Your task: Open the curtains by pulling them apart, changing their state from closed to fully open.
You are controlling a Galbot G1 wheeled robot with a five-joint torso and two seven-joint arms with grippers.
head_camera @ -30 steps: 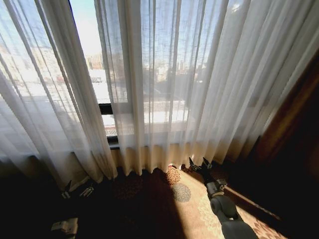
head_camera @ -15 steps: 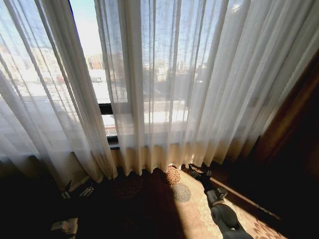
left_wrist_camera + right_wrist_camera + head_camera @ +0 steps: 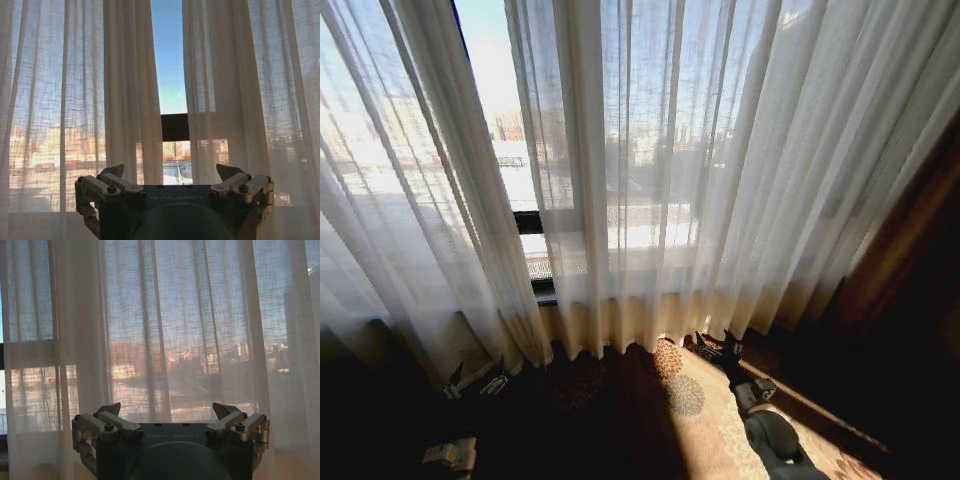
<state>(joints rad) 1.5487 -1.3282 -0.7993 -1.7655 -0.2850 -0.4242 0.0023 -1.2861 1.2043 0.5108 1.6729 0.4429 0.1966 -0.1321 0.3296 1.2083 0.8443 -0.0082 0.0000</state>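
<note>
From the head view we see the curtains (image 3: 720, 160) hanging across the whole window, pleated and see-through against bright daylight; a narrow gap stands open left of centre, showing blue sky and part of the dark window frame (image 3: 528, 222); the hems reach down to a patterned carpet (image 3: 685, 395) lit by a patch of sun. Our right gripper (image 3: 713, 347) sits low on the right, just in front of the hem of the right panel, its two fingers spread apart with nothing between them; whether a fingertip brushes the fabric we cannot tell. Our left gripper (image 3: 475, 380) rests low on the left in deep shadow, near the hem of the left panel; its fingers look parted, and they hold nothing.

From the left wrist view we see what the head view only hints at: the gap straight ahead, with curtain panels (image 3: 125, 90) on either side of it and a dark frame bar (image 3: 175, 127) crossing it; the left gripper (image 3: 171, 172) has its jaws wide apart, empty, clear of the cloth.

From the right wrist view we face unbroken curtain fabric (image 3: 175, 325), with hazy buildings behind it; the right gripper (image 3: 166, 410) has its jaws wide apart, gripping nothing.
</note>
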